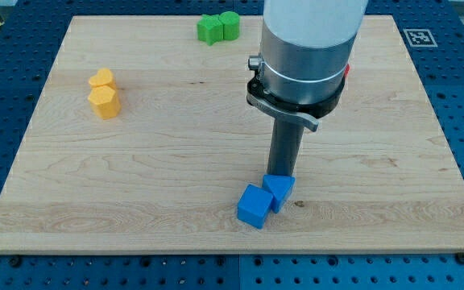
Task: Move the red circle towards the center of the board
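No jaws on this rig, only a rod. My tip [281, 175] is hidden behind the two blue blocks [265, 200], seemingly touching them; any push risks dragging them along. Red circle: only a red sliver [349, 69] shows behind the arm, at the tabletop [176, 169]'s upper right; shape unconfirmed.

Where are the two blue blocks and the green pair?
Front blue cube [254, 206]: camera view, its front face.
Rear blue block [281, 188]: camera view, its top face.
Green pair [218, 27]: camera view, where the two meet.
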